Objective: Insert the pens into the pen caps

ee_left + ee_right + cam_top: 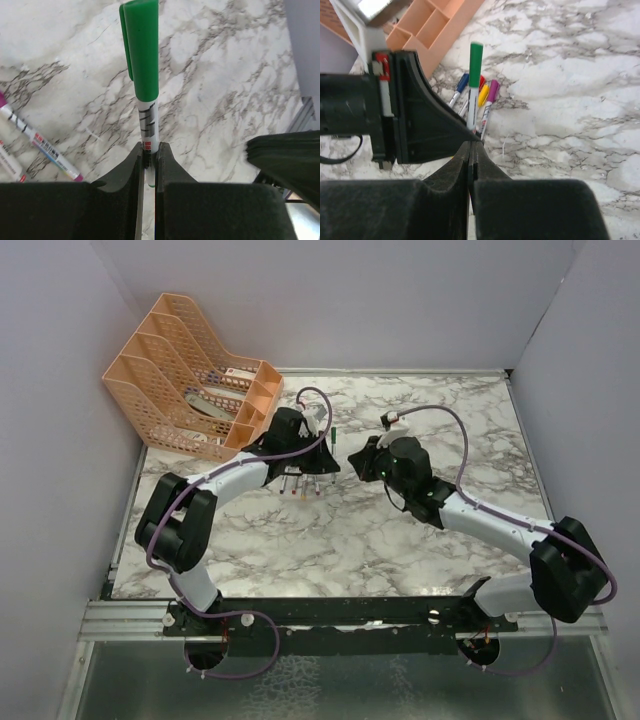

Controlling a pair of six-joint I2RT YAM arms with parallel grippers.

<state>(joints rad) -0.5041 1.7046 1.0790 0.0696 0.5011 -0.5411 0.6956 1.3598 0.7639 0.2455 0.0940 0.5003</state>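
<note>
Marble table (400,540) between pale walls. Left gripper (149,152) pinches the barrel of a pen (148,125) wearing a green cap (145,50). Right gripper (471,147) has its fingers pressed together, holding nothing. 4 more capped pens (491,95) lie near the orange trays (190,380)

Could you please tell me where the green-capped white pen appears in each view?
Top external: green-capped white plastic pen, a small green sliver, upper centre.
Left wrist: centre, pinched in the left claw.
Right wrist: centre, just beyond the right claw.
Shared landmark: grey-veined white marble tabletop.
</note>
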